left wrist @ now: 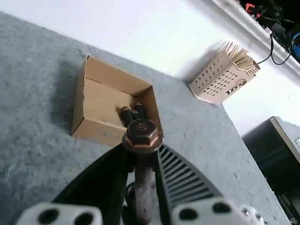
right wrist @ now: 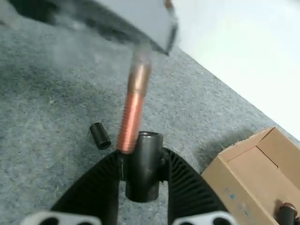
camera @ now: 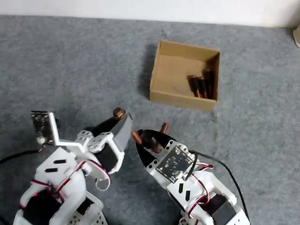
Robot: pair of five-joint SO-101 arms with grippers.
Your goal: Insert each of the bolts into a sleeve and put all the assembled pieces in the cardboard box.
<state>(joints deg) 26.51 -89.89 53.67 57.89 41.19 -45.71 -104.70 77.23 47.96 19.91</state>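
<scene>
My left gripper (left wrist: 142, 154) is shut on a copper bolt (left wrist: 142, 133), whose hex head sticks out past the fingertips. In the high view this gripper (camera: 123, 125) sits left of centre, close to my right gripper (camera: 149, 140). My right gripper (right wrist: 143, 157) is shut on a black sleeve (right wrist: 143, 164) held upright. The bolt's threaded shaft (right wrist: 133, 112) slants down to the sleeve's rim, its tip at the edge of the opening. The cardboard box (camera: 161, 96) stands beyond both grippers with several assembled pieces (camera: 201, 84) in its right corner.
A loose black sleeve (right wrist: 99, 136) lies on the grey carpet near the right gripper. Another copper piece (camera: 164, 127) shows just beyond that gripper. A beige perforated holder with wooden sticks (left wrist: 224, 75) stands by the white wall behind the box.
</scene>
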